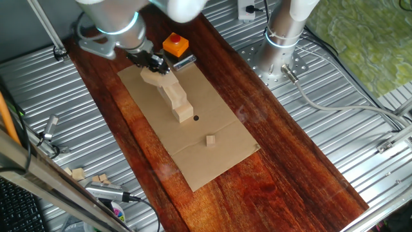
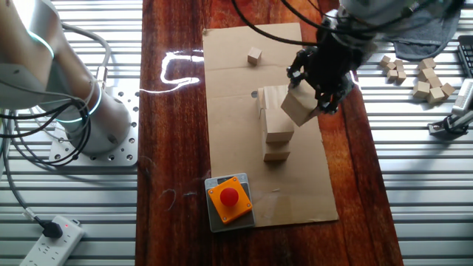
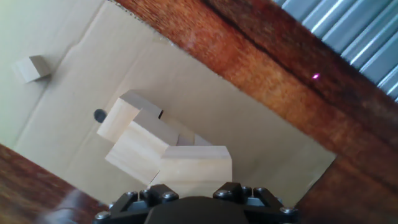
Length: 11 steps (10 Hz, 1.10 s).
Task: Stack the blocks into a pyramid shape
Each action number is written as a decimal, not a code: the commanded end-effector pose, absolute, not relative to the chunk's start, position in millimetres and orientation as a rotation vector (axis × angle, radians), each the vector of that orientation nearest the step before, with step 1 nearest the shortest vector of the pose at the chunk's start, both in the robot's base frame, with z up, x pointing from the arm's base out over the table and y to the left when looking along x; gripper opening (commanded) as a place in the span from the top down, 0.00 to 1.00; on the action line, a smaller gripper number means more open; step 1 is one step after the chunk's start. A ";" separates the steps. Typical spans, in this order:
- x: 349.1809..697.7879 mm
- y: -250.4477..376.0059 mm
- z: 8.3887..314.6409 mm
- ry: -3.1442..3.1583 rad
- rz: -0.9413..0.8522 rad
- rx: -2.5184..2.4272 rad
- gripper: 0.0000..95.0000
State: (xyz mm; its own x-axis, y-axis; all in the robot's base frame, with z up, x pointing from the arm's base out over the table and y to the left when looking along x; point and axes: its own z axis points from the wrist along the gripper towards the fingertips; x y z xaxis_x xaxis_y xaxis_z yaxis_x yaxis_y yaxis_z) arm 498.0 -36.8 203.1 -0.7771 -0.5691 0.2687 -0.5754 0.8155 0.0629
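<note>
Fingers: the gripper [image 2: 319,94] is closed on one pale block [image 2: 299,106], held tilted above the cardboard sheet [image 2: 295,185].
Blocks: a stack of blocks [image 2: 275,125] stands on the sheet, just beside and partly under the held one.
Small cube: a tiny wooden cube [image 2: 254,56] sits alone, well apart on the sheet.
Button: an orange block with a red button [image 2: 230,198] stands at the sheet's edge on the counter [image 2: 177,133].
Spare blocks: loose blocks [image 2: 425,77] lie on the metal surface beside the counter.
</note>
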 end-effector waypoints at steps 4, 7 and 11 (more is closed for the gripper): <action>492.4 -40.7 203.1 -2.754 -0.039 0.734 1.00; 493.9 -39.1 202.1 -2.773 -0.072 0.636 1.00; 495.8 -36.7 200.6 -2.766 -0.137 0.523 1.00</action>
State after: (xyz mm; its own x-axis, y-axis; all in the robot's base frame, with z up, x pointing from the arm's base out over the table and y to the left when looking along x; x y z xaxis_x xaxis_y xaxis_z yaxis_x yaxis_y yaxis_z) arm 498.5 -37.0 200.8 -0.8789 -0.3735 0.2966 -0.3429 0.9271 0.1514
